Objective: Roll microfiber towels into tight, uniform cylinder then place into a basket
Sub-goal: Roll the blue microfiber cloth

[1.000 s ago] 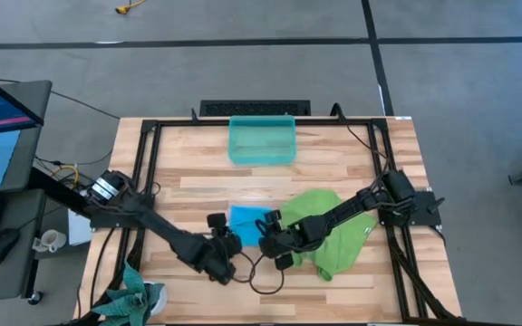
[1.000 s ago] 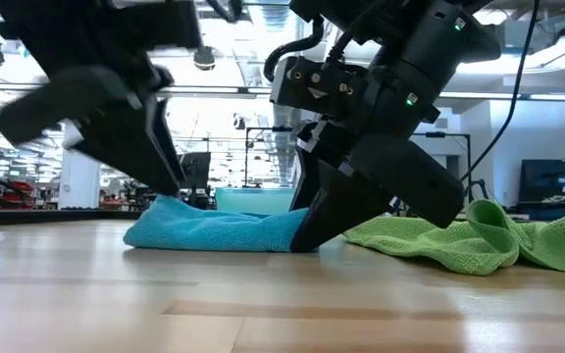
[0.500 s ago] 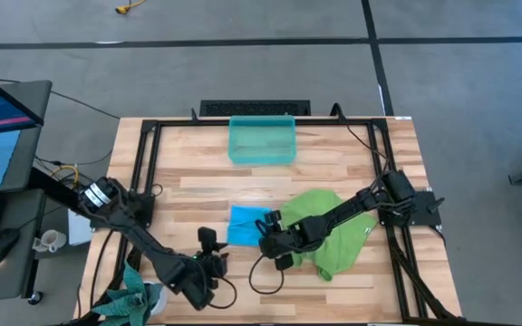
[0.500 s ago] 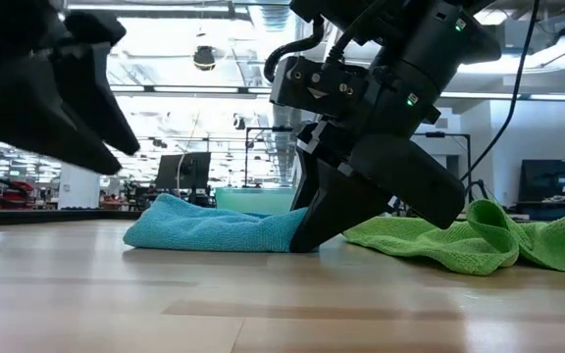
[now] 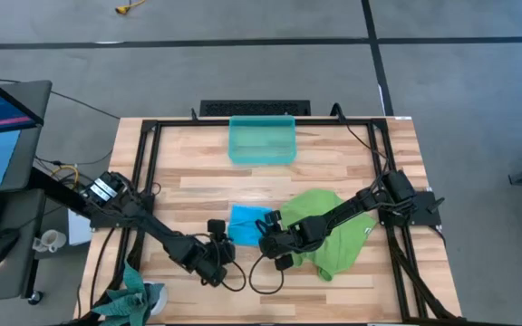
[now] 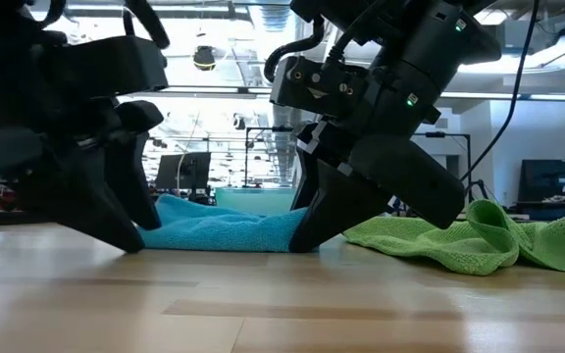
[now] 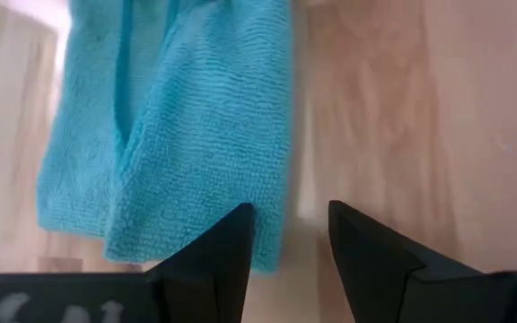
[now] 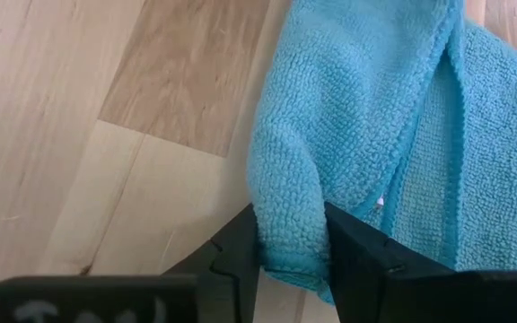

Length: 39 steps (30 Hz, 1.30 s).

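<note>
The blue towel (image 5: pixel 248 222) lies bunched on the table's middle, flat side down. My right gripper (image 8: pixel 292 238) is shut on its right end, beside the green towel (image 5: pixel 329 231), which lies crumpled further right. My left gripper (image 7: pixel 290 235) is open and low at the blue towel's near left corner (image 7: pixel 272 242), one finger over the cloth and one over bare wood. In the low view its fingers (image 6: pixel 130 235) reach the table at the towel's left end. The teal basket (image 5: pixel 261 140) stands at the far edge. My right gripper pinches a raised fold of the blue towel (image 8: pixel 287 220) between its two fingers, at the towel's right end. The fingers slant down from the table's right side. The rest of the towel lies slack on the table. My left gripper stands at the towel's corner; whether it touches, I cannot tell.
A dark teal bundle (image 5: pixel 134 294) sits at the near left corner. A black frame (image 5: pixel 143 181) runs along the table's edges. A cable (image 5: pixel 261 281) loops from each gripper near the front. Bare wood lies between the towels and the basket.
My left gripper swung away from the blue towel toward the table's near left corner, then came back and sank to the table at the towel's left end. My right gripper and both towels have kept still.
</note>
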Available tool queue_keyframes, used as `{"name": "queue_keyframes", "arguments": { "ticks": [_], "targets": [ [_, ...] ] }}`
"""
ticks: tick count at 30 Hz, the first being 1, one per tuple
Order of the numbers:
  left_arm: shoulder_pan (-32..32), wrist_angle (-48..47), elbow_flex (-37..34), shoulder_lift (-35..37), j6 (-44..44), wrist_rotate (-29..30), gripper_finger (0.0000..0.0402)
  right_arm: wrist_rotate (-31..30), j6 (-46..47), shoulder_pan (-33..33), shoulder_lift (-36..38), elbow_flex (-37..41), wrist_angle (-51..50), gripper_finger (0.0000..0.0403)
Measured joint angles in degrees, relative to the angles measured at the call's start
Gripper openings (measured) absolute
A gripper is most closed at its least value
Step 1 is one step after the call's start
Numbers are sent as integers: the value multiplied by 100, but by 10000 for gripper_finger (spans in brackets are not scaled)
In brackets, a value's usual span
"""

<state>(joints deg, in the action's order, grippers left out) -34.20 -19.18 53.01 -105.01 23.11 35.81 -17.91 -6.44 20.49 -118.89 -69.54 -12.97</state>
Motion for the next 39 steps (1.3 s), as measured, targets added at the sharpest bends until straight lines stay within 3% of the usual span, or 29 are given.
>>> {"name": "queue_keyframes", "arguments": {
  "ticks": [9, 18, 24, 30, 39],
  "targets": [
    [-50, -95, -11, -7, -226, 266, 142, 2, 2, 0, 0, 0, 2, 133],
    [-341, -102, 127, -11, -741, 928, 142, 3, 2, 0, 0, 0, 2, 129],
    [-53, -107, -45, -11, -847, 688, 142, 4, 1, 0, 0, 0, 2, 129],
    [342, 159, -359, 42, -607, -15, 142, 4, 2, 0, 0, 0, 2, 129],
    [539, 527, -536, 57, -535, -393, 126, -21, -2, 40, -2, 2, 9, 129]
  ]
}}
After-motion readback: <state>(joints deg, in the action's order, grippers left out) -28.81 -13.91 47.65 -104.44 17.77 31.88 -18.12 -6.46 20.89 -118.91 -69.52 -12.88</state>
